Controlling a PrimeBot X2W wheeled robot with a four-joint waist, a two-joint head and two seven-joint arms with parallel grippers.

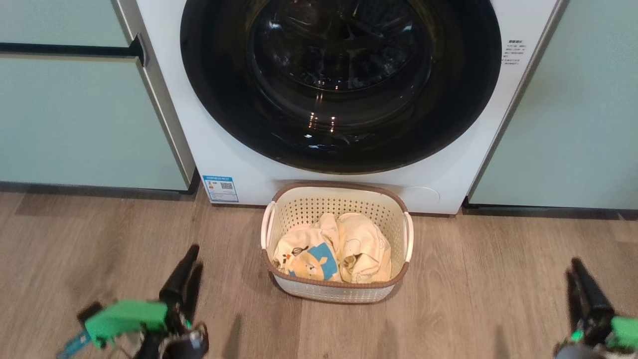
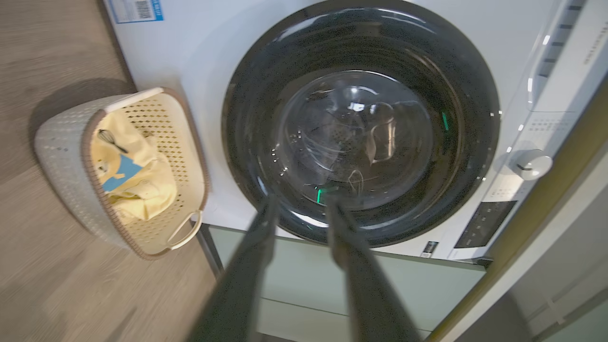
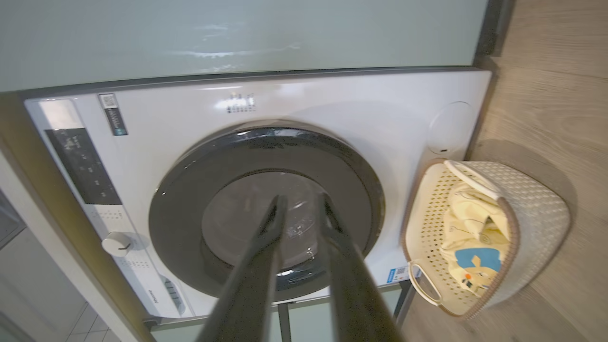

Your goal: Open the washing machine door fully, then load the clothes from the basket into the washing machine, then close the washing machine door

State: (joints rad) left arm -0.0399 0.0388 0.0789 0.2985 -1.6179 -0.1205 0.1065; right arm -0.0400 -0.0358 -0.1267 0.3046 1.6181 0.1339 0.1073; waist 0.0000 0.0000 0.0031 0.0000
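The washing machine door [image 1: 339, 85] is shut on the white washing machine [image 1: 234, 149], the basket [image 1: 336, 192] of clothes [image 1: 344, 249] stands on the floor [image 1: 149, 239] just before it, and the left gripper [image 1: 194, 257] and right gripper [image 1: 573, 267] hang either side, both parted and holding nothing.

Basket [image 1: 329, 293] on floor [image 1: 124, 234], just before washing machine [image 1: 224, 149], below door [image 1: 340, 85] on its front. Clothes [image 1: 349, 249] in basket. Cabinets [image 1: 75, 124] flank machine, left and right.
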